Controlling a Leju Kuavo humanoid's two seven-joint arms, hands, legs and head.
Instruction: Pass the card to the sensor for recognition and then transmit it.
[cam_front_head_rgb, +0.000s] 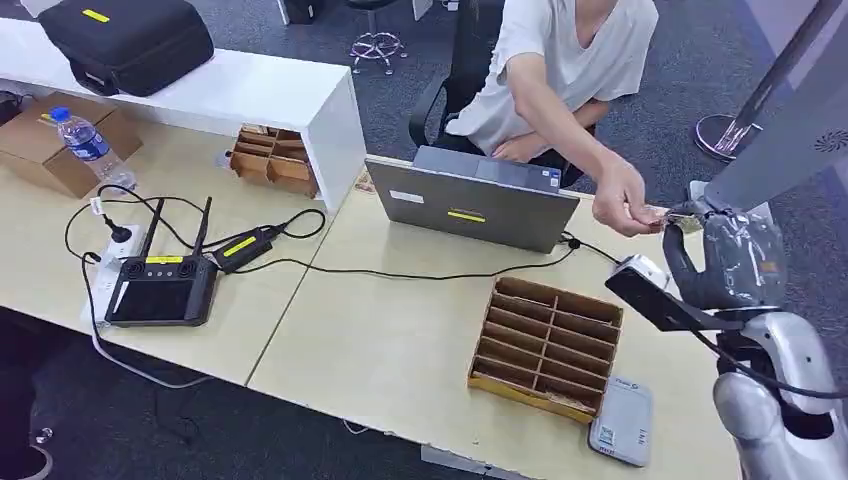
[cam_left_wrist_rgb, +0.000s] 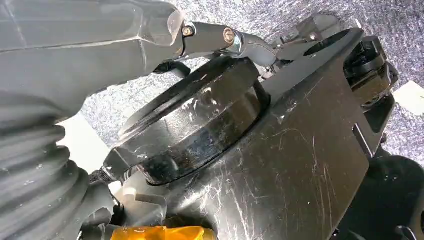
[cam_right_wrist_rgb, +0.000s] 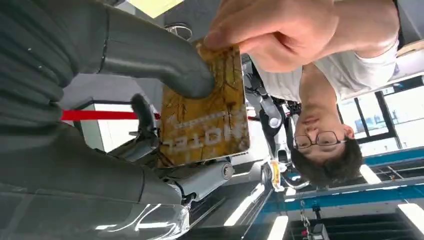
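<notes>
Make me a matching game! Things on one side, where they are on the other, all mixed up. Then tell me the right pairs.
Things:
1. card
2. water bottle
3. black case
4. laptop

Places:
A. on the white shelf
B. on a cardboard box
C. between the right hand and a person's hand
D. on the desk in front of the person

Pairs: 1-C, 2-B, 3-A, 4-D

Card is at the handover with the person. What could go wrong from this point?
Both the right hand and the person's hand hold the card; if the thumb does not let go in time, the card could bend or be tugged. If both let go, it may fall past the table edge. The cable lies near the arm and could snag.
</notes>
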